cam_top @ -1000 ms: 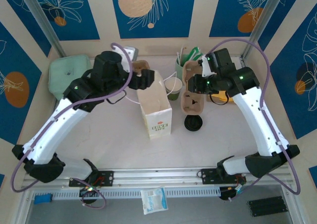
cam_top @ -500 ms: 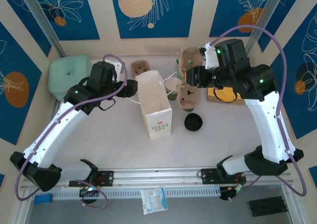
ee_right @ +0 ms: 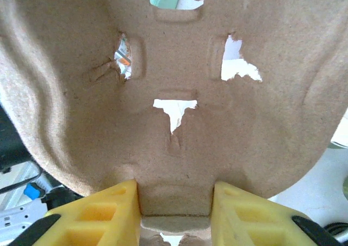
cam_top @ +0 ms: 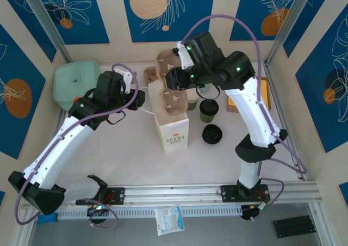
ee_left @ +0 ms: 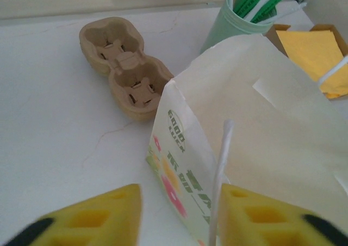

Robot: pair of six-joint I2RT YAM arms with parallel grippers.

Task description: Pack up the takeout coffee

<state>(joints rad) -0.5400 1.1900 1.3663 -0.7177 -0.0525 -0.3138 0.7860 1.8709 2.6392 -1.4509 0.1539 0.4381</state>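
Observation:
The takeout coffee (cam_top: pixel 208 111) stands right of the white paper bag (cam_top: pixel 173 130), its top covered by a black lid. Another black lid (cam_top: pixel 212 133) lies on the table just in front of it. My right gripper (cam_top: pixel 169 84) (ee_right: pixel 174 213) is shut on the middle bridge of a brown pulp cup carrier (cam_top: pixel 171 102) (ee_right: pixel 174 66) and holds it tilted over the bag's mouth. At the bag's left edge, my left gripper (cam_top: pixel 140 98) (ee_left: pixel 179 219) has the white handle (ee_left: pixel 220 175) between its fingers. A gap shows beside the left finger.
A second pulp carrier (cam_top: pixel 154 72) (ee_left: pixel 122 61) lies behind the bag. Behind the bag's right side are a mint-green cup of straws (ee_left: pixel 234 23) and a box of yellow napkins (ee_left: pixel 315 50). A pale green lidded box (cam_top: pixel 73 82) sits far left.
The right arm lifted the carrier off the table on the right and swung it left over the bag. The left gripper drew back to the bag's left edge and narrowed its jaws.

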